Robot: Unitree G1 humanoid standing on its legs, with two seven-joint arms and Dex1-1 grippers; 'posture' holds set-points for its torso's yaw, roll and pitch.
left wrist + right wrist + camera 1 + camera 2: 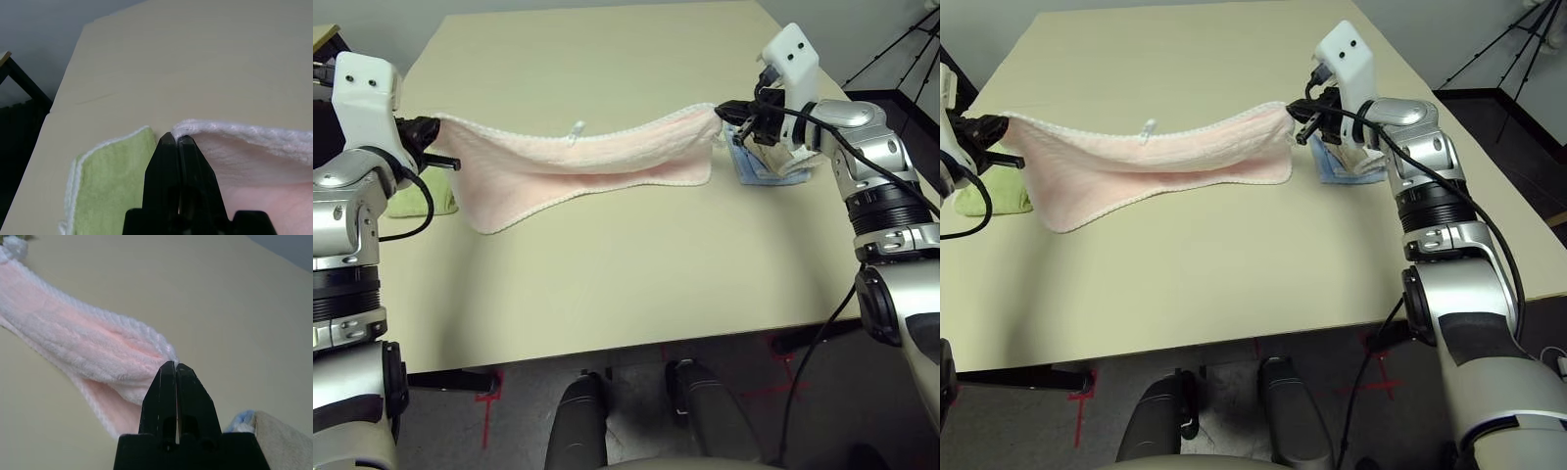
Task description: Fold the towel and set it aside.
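Pink towel pinched taut by left gripper, right gripper; tag, seemingly, in head views.

Beige table fills mid-frame. Green towel at left edge; beige towel on a blue one upper right. Black tripod top-right corner. Red floor tape below.

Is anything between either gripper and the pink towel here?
Nothing visible. The left gripper and right gripper are each shut on a top corner of the towel, holding it stretched above the table.
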